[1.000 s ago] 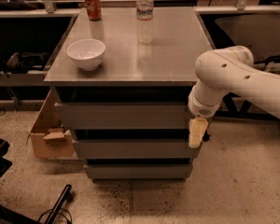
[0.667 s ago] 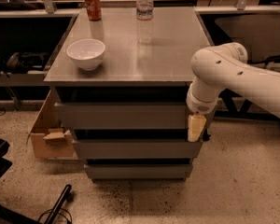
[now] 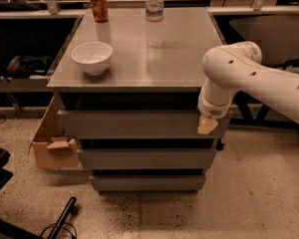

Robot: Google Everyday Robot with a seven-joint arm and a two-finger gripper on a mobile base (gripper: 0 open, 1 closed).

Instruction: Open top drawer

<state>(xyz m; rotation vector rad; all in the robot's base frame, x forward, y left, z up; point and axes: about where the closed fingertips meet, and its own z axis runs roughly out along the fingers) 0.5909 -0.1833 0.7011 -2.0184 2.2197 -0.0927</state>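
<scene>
The top drawer (image 3: 134, 124) is the widest of three grey fronts under the grey cabinet top (image 3: 179, 59). A dark gap runs above it, and none of its interior shows. My gripper (image 3: 208, 126) hangs from the white arm (image 3: 249, 78) and sits against the right end of the top drawer's front, just below the cabinet top's edge. Two smaller-looking grey drawer fronts (image 3: 147, 158) lie below it.
On the cabinet top stand a white bowl (image 3: 91, 57), a red can (image 3: 98, 5) and a clear water bottle (image 3: 154, 9). An open cardboard box (image 3: 52, 146) sits on the floor at the left. Dark gear and cables lie at the lower left (image 3: 60, 218).
My gripper has moved up along the cabinet's right front, from about the level of the second drawer's gap to the top drawer's front. The drawers have not moved.
</scene>
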